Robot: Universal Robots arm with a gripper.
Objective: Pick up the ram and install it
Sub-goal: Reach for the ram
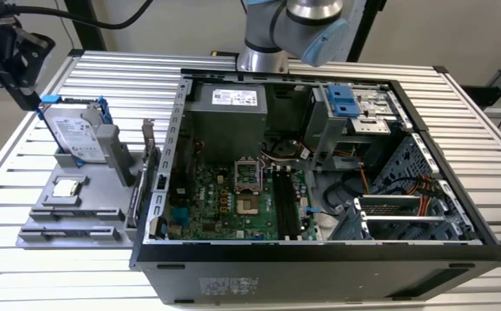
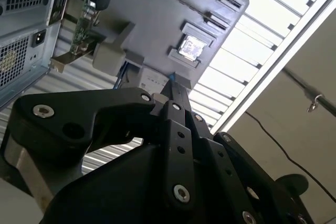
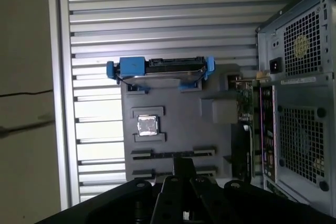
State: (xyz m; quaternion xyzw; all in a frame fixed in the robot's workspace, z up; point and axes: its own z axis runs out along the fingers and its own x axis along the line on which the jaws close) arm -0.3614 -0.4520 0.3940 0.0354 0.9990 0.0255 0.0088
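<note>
Black fingers of the gripper (image 3: 184,165) are pressed together tip to tip with nothing between them, as both wrist views show. It hangs above the grey parts tray (image 3: 210,135), well clear of it. Just ahead of the tips in the first wrist view lie the tray's two slotted racks. The ram (image 3: 170,155) appears to be the thin dark strip standing on edge in one of them; what the other holds I cannot tell. Beyond come the square CPU chip (image 3: 147,125) and the hard drive (image 3: 163,72) in its blue brackets.

The tray sits by the tabletop's (image 1: 129,65) edge on the exterior view's left, just beside the open computer case (image 1: 319,259) with its black memory slots (image 1: 286,204).

I judge this to be the approach to the pick, with nothing lifted yet. A grasp would call for spread fingers, squared across the stick's thin faces, and a straight descent.

The arm (image 1: 306,23) rises at the tabletop's back edge and reaches across, tool pointing downward.
</note>
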